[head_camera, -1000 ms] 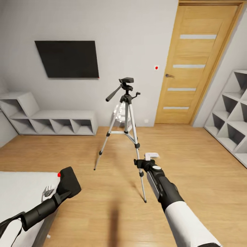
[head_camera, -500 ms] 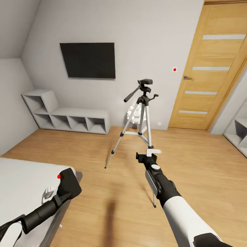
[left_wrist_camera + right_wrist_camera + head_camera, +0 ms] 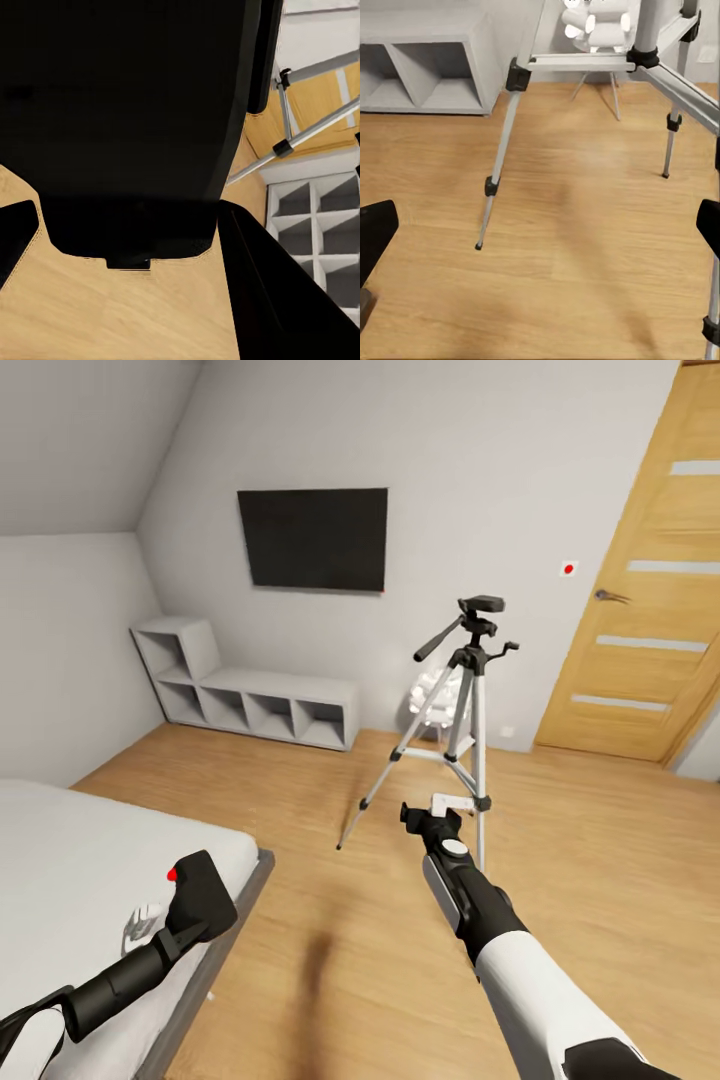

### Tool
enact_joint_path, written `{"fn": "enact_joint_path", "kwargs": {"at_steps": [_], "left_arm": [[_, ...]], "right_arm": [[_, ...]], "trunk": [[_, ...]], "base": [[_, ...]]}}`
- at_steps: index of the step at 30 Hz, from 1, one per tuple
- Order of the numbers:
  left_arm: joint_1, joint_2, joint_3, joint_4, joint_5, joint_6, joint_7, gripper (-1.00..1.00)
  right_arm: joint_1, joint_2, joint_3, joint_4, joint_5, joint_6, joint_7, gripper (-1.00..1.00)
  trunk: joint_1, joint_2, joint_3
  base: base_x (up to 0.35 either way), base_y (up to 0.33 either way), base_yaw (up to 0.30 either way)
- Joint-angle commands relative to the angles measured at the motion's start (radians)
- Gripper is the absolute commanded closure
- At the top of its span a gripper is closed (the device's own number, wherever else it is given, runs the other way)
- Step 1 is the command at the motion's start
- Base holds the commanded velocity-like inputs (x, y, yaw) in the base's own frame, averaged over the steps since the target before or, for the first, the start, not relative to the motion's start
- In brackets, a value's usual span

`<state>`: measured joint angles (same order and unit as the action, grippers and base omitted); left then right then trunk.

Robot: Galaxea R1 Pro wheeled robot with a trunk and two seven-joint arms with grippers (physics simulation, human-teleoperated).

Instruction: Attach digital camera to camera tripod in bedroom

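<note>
The digital camera [image 3: 205, 888], black with a red button on top, sits in my left gripper [image 3: 190, 912], which is shut on it low at the left over the bed's corner. In the left wrist view the digital camera [image 3: 127, 112] takes up most of the picture between the dark fingers [image 3: 277, 300]. The camera tripod [image 3: 468, 710] stands on the wood floor ahead and to the right, its black pan head [image 3: 481, 605] bare. My right gripper [image 3: 436, 818] is open, just in front of the tripod's legs. The right wrist view shows the tripod's silver legs [image 3: 502, 150] close by, between my spread fingertips [image 3: 375, 232].
A grey-white bed [image 3: 70, 860] lies at the lower left. A low white cube shelf [image 3: 250, 700] and a wall TV [image 3: 315, 538] are on the far wall. The wooden door [image 3: 650, 640] is at the right. A white object on thin legs [image 3: 435, 695] stands behind the tripod.
The whole view has swung to the left, so the tripod and door sit further right in the picture and more of the bed shows. Both arms keep their pose.
</note>
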<state>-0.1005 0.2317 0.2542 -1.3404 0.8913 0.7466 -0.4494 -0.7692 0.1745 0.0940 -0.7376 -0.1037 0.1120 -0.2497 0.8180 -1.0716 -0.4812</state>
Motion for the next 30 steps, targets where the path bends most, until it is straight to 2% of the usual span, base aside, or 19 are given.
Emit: {"fn": "enact_joint_path", "kwargs": {"at_steps": [1,8,30], "left_arm": [[-0.001,0.0,0.001,0.0,0.003,0.007,-0.001,1.0],[-0.001,0.0,0.0,0.001,-0.003,0.004,0.005,1.0],[-0.005,-0.002,-0.01,0.013,-0.009,-0.001,0.006,1.0]], "right_arm": [[-0.001,0.0,0.003,0.0,-0.014,-0.003,-0.008,-1.0],[0.007,0.0,-0.003,0.005,-0.029,-0.139,-0.033,-1.0],[0.011,0.0,-0.007,0.005,-0.034,-0.165,-0.048,-1.0]], "trunk": [[0.0,-0.001,-0.001],[0.0,-0.001,0.0],[0.0,-0.001,0.0]], "base": [[0.08,0.0,0.276],[0.247,-0.001,0.208],[0.329,-0.074,0.01]]}}
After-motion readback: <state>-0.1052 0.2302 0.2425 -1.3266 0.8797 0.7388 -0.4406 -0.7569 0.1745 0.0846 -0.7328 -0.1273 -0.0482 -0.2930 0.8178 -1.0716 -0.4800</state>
